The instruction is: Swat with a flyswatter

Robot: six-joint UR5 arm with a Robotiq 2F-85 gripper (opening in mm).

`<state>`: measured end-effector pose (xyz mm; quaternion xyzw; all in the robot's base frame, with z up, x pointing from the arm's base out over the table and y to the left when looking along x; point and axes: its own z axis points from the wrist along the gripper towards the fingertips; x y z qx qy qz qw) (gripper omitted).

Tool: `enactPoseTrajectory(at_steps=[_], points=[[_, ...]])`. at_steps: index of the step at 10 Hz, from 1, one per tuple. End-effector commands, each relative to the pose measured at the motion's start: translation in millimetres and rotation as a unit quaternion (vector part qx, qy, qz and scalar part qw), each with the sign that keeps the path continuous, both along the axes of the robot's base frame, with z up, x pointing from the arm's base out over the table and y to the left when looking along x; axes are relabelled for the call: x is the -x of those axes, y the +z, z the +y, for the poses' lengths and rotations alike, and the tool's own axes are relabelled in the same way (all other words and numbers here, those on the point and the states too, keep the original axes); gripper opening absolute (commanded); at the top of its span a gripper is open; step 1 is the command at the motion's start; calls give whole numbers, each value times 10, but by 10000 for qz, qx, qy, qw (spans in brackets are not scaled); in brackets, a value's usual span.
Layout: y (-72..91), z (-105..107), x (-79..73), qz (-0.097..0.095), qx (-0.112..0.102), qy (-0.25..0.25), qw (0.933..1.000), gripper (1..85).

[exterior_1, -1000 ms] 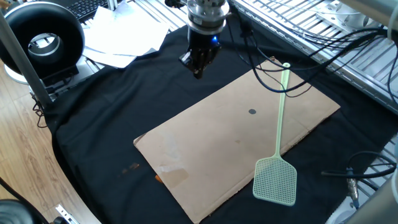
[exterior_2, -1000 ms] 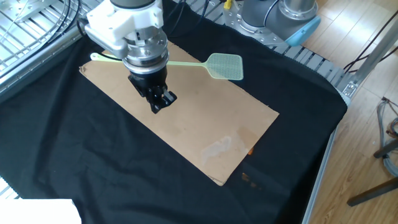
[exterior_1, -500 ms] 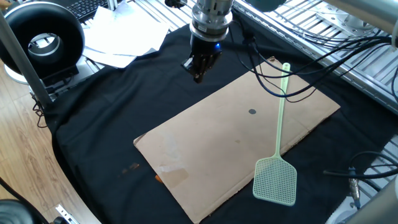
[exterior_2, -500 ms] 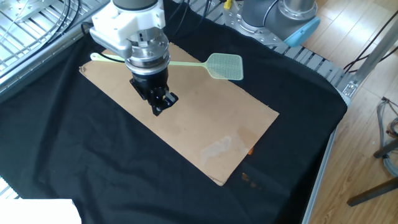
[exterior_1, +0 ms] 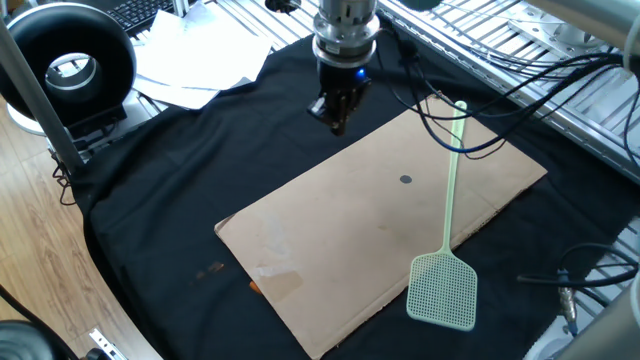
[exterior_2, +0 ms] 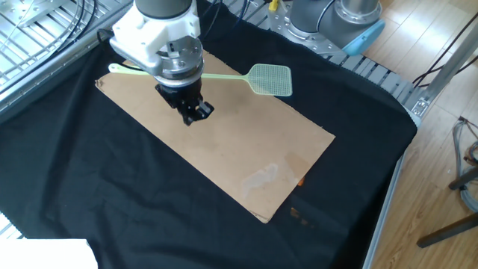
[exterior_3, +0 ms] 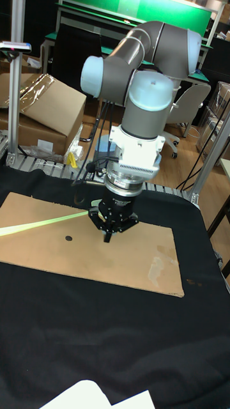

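The pale green flyswatter [exterior_1: 449, 215] lies flat on a brown cardboard sheet [exterior_1: 340, 250]. Its mesh head [exterior_1: 443, 290] hangs over the sheet's near right edge, and the handle end points to the far corner. My gripper [exterior_1: 337, 120] hovers over the cardboard's far left edge, well left of the handle's tip, fingers pointing down and shut on nothing. In the other fixed view the gripper [exterior_2: 193, 116] hangs just in front of the flyswatter's [exterior_2: 269, 79] handle. The tall fixed view shows the gripper [exterior_3: 108, 236] above the cardboard [exterior_3: 140, 259], with only part of the flyswatter [exterior_3: 45, 222] handle in frame.
Black cloth [exterior_1: 190, 180] covers the table. A round black lamp [exterior_1: 70, 60] and loose white papers [exterior_1: 200, 65] lie at the far left. Cables [exterior_1: 480, 95] drape over the far right near metal rails. A small dark dot [exterior_1: 405, 180] marks the cardboard.
My gripper has moved sideways along the cardboard's far edge, closer to the flyswatter's handle end. The flyswatter has not moved.
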<state>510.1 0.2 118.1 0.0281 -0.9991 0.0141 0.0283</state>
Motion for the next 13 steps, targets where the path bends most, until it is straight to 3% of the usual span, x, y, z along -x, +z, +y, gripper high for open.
enactPoseTrajectory(at_steps=[1,3,5,6,7,8,9,10,13], points=[[31,-88,153,300,150,113,9994,20],[25,-77,96,213,89,655,9976,27],[-517,-59,-84,95,-206,1242,9920,213],[-776,-57,-105,32,-298,1389,9899,250],[-986,-59,-168,-161,-360,1505,9878,290],[-1103,-117,-190,-227,-298,1598,9864,300],[-1050,-212,-139,-107,-131,1599,9870,227],[-1008,-311,-67,48,42,1510,9885,53],[-1010,-287,-83,9,3,1474,9891,17]])
